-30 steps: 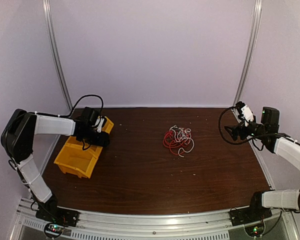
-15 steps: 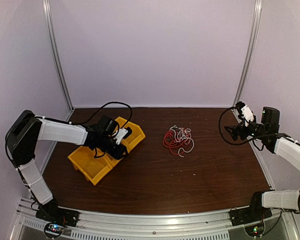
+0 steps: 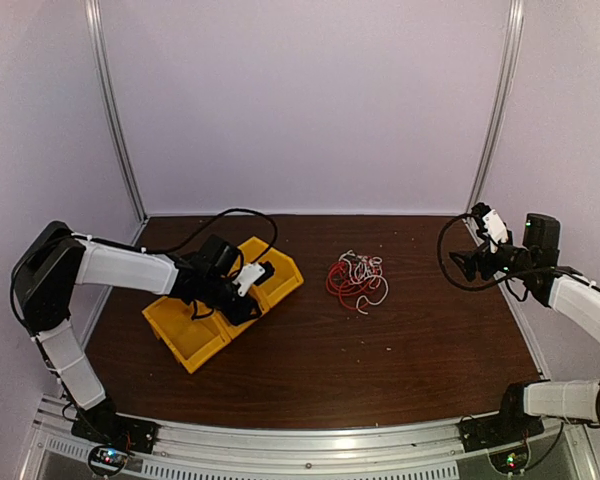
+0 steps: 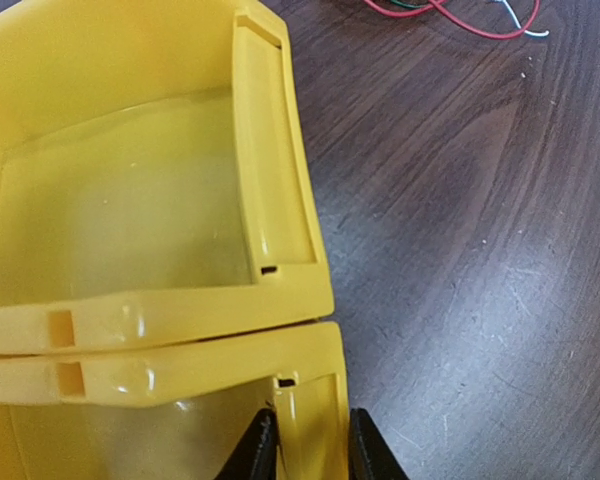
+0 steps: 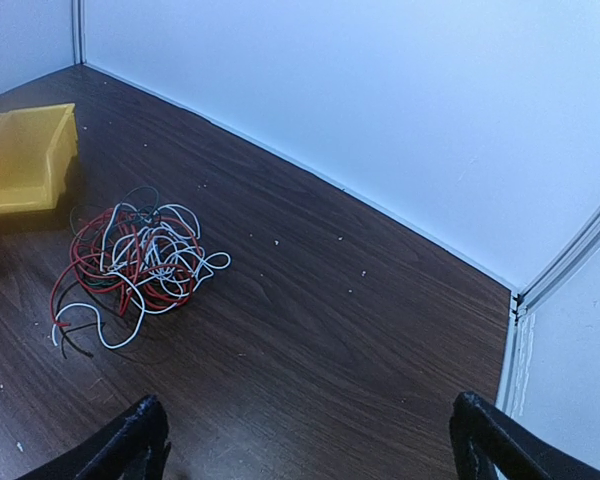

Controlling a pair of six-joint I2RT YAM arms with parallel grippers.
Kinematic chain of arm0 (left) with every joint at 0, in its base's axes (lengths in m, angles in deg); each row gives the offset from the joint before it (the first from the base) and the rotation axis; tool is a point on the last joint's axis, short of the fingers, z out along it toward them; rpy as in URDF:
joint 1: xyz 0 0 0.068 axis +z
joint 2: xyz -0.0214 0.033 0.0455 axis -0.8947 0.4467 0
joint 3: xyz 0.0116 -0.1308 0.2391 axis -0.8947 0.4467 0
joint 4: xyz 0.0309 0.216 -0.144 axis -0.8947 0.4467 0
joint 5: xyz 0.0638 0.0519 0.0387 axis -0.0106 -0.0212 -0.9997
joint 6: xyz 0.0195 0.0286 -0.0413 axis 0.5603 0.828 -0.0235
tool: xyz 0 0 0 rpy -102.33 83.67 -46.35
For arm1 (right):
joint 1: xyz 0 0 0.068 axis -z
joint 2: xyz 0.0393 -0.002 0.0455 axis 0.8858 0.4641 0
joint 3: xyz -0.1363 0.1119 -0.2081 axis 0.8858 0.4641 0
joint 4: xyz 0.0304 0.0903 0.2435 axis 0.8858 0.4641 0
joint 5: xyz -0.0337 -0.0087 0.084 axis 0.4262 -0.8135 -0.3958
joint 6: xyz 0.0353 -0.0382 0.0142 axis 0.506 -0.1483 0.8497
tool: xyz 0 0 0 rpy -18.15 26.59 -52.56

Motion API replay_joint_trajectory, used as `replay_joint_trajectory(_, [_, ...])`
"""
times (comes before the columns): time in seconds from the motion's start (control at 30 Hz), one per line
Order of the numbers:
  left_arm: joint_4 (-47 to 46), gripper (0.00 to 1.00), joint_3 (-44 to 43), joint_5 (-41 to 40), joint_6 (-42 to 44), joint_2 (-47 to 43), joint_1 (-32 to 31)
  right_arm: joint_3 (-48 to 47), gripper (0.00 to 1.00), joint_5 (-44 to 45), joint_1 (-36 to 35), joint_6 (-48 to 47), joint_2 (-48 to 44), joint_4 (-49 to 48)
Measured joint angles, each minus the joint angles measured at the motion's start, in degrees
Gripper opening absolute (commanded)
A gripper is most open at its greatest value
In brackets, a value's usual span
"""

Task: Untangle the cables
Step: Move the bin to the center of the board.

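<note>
Clamping yellow bin wall: left gripper jaws closed on it. Right gripper jaws wide apart, empty. Cables tangled mid-frame on tabletop.

Right wrist view: cables recorded in one tangle on the table.
Red, white and black strands are seen heaped together left of centre, with loose ends trailing toward the near edge. A yellow bin is noted at the left edge, apart from the heap. The right gripper is seen spread wide, both fingers low in the frame.
</note>
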Motion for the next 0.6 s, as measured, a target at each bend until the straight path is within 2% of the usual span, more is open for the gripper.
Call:
replay_joint_trajectory(0.17, [0.1, 0.24, 1.0, 1.0, 2.9, -0.9, 0.0, 0.0, 0.99, 0.0, 0.0, 0.0, 0.0, 0.0])
replay_joint_trajectory(0.27, [0.8, 0.37, 1.2, 2.3, 4.3, -1.3, 0.0, 0.0, 0.99, 0.0, 0.0, 0.0, 0.0, 0.0])
replay_joint_trajectory(0.37, [3.0, 0.42, 1.2, 3.1, 5.2, -2.5, -0.1, 0.0, 0.99, 0.0, 0.0, 0.0, 0.0, 0.0])
replay_joint_trajectory(0.6, [5.5, 0.49, -1.6, 0.5, 5.7, -13.3, -0.4, 0.0, 0.98, -0.2, 0.0, -0.1, 0.0, 0.0])
